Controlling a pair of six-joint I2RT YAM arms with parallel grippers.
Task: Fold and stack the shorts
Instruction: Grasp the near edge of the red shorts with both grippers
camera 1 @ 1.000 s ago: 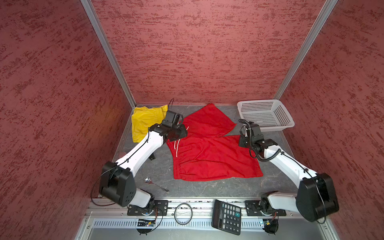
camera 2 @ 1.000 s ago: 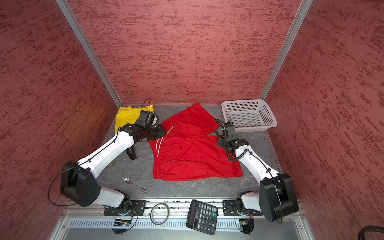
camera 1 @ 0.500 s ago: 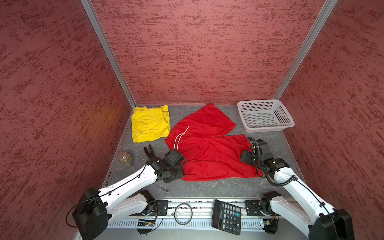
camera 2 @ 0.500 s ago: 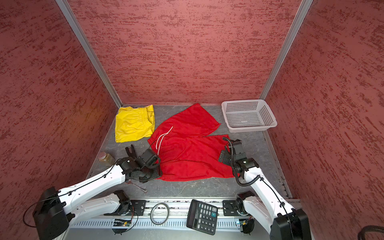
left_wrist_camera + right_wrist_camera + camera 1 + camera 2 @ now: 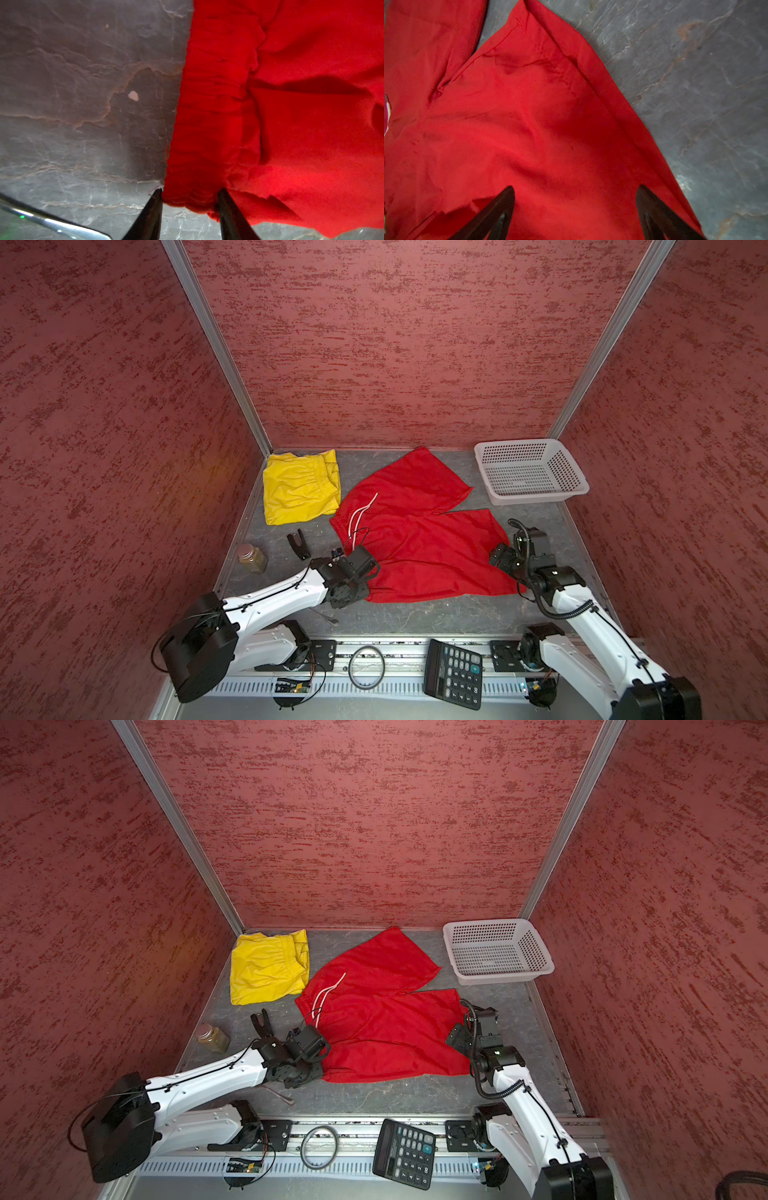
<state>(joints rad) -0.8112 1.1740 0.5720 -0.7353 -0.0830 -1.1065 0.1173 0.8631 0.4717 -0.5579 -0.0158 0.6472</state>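
Both my arms have come back from the far half of the desk (image 5: 415, 620) since a second ago. They now sit low at the two near corners of the red shorts (image 5: 415, 543), which lie spread and unfolded across the middle of the desk, one leg pointing to the far edge and the other to the right edge. My left pincer (image 5: 190, 193) straddles the near end of the waistband (image 5: 207, 124), jaws half closed with the gathered band between them; whether they bite yet I cannot tell. My right pincer (image 5: 575, 191) is released, jaws wide above the near corner of the leg, close to its hem (image 5: 623, 108). The yellow shorts (image 5: 297, 489) lie in the far left corner, compact and, I judge, already folded, just beside the red pair. The basket (image 5: 536, 497) stands apart in the far right corner. The red cloth looks thin, light and limp, perhaps a little slick, so I expect it to sag between my grips and slide on itself. The elastic band is the thickest part and should give the surest hold. At the hem I want both layers in the pinch, right at the corner. The loose drawstring (image 5: 359, 510) may trail or end up caught in the fold.
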